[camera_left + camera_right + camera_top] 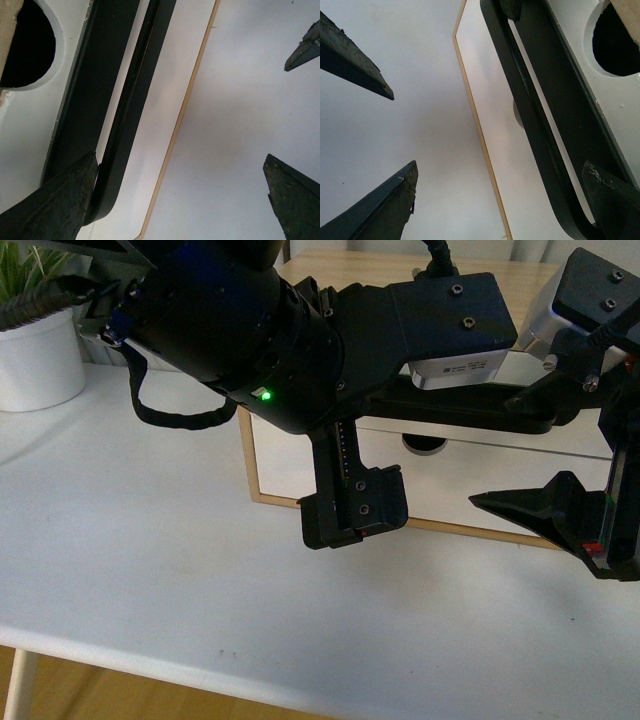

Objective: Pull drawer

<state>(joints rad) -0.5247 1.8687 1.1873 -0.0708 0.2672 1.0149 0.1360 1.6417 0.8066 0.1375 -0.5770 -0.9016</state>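
1. Two grippers meet on one handle: both arms reach across the white table (pixel 150 570) to a small wood-framed chest (pixel 246 465) that stands on it.
2. We find the drawer (pixel 27 135) as the upper white front of that chest. The semicircular notch (pixel 27 47) in its top edge is dark inside, with a strip of light wood beside it. Its long black bar handle (pixel 137 95) runs across the face, and a plain white front (pixel 450 490) sits below.
3. Our left gripper (pixel 180 159) has its fingers spread wide and clamps nothing. One finger (pixel 50 205) rests against the handle's curved end, and the other (pixel 295 200) hangs over the table in front of the chest.
4. Our right gripper (pixel 500 167) is spread just as wide at the handle's opposite end. One finger (pixel 615 205) lies against the bar's curve, the other (pixel 385 210) hangs over bare table, and nothing is pinched between them.
5. From the front, the bulky left arm (pixel 220 320), with a small green light (pixel 266 394) on it, covers most of the drawer. We cannot tell how far the drawer stands out.
6. At the table's far left stands a white pot (pixel 35 355) with a green plant, well apart from the chest.
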